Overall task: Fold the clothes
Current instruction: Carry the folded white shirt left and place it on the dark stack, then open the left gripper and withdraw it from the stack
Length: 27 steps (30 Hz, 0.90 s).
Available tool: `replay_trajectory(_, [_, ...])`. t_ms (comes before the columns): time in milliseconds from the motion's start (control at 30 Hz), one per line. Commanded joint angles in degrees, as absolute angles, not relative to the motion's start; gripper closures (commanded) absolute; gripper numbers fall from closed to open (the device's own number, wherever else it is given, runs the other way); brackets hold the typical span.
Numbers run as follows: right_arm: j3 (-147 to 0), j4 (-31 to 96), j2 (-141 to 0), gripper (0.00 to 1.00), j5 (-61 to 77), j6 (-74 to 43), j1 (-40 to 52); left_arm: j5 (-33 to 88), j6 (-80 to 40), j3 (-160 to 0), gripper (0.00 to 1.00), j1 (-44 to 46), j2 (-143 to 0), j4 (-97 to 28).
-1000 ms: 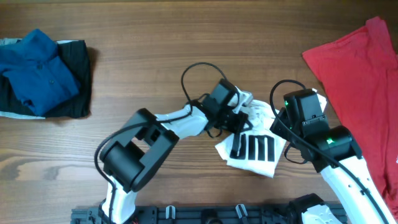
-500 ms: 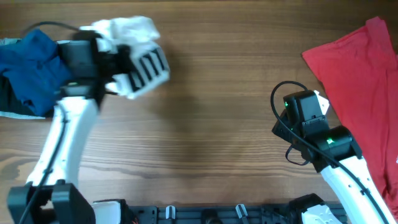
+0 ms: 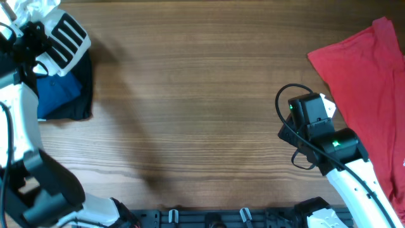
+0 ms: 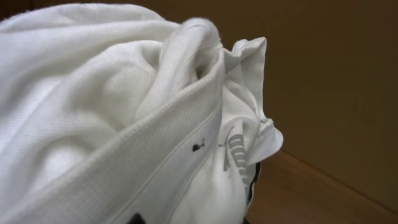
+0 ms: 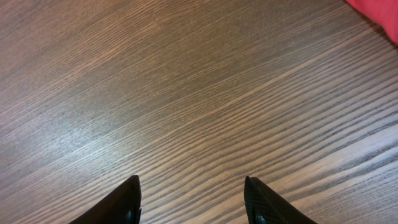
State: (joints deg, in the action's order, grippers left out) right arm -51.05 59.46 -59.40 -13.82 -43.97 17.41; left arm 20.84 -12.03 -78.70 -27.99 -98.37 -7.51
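left gripper (image 3: 30,39) is clamped on the bunched white t-shirt (image 3: 63,35), black stripes showing, held at the far left corner of the desk (image 3: 202,95) over a blue garment (image 3: 58,92) lying on a black garment (image 3: 81,95). right gripper (image 5: 191,190) hangs half open over bare wood, red shirt (image 3: 370,82) flat beside that arm.

light: even, warm | shadows: soft | left wrist: close-up blur
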Motion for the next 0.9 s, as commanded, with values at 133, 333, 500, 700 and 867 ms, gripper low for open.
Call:
replay_trajectory(133, [-51.9,60.2,-58.92,0.47,-15.46,-45.15,17.17,5.26,-11.99,-79.64,0.95,-33.78,-106.89,-3.62])
replay_trajectory(333, [-51.9,60.49,-58.92,0.47,-15.55,-44.99,17.17,6.59,-20.43,-79.64,0.0,-39.99,-109.51,-9.26])
replay_trajectory(500, [-51.9,60.69,-58.92,0.47,-15.68,-44.97,17.17,14.11,-31.18,-79.64,0.0,-43.97,-107.44,-18.37])
replay_trajectory(700, [-51.9,61.39,-58.92,0.47,-15.66,-44.93,17.17,16.58,-31.75,-79.64,0.0,-47.05,-98.37,-19.2])
replay_trajectory(867, [-51.9,61.78,-58.92,0.47,-15.42,-44.97,17.17,20.86,-31.77,-79.64,0.0,-45.65,-89.71,-14.79])
